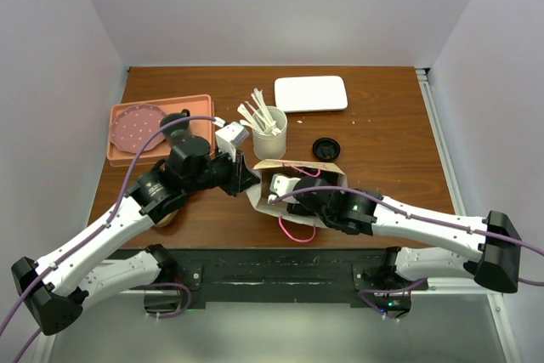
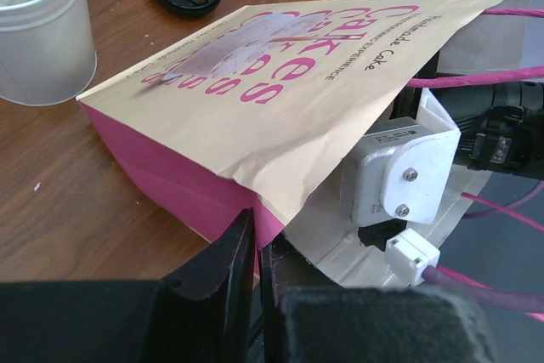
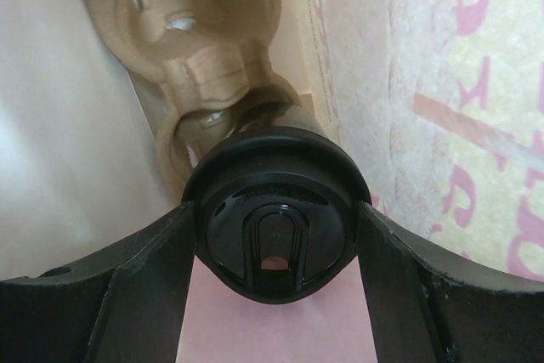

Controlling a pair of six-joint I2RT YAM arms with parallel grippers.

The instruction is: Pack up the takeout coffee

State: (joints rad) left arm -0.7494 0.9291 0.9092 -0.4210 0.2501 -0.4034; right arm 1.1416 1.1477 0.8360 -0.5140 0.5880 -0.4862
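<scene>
Inside the bag (image 2: 280, 91), R gripper (image 3: 276, 278) clamps the coffee cup (image 3: 274, 218) (lid (image 3: 255, 167) toward camera); L gripper (image 2: 255, 257) pinches bag's edge.

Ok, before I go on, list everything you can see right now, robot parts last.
dark brown paper coffee cup with a black plastic lid: one, near-black, inside the bag
tan paper bag with pink lettering: one, tan and pink, upright at the table's near middle
moulded pulp cup carrier: one, beige, inside the bag beyond the cup
white cup of pale stirrers: one, white, behind the bag
loose round black plastic lid: one, black, right of the white cup
white rectangular tray: one, white, far middle
salmon-pink tray: one, far left
pink dotted disc: one, in that tray
dark mug: one, in that tray
brown wooden table: one
left gripper: pinching the bag's edge
right gripper: inside the bag, closed on the cup
</scene>
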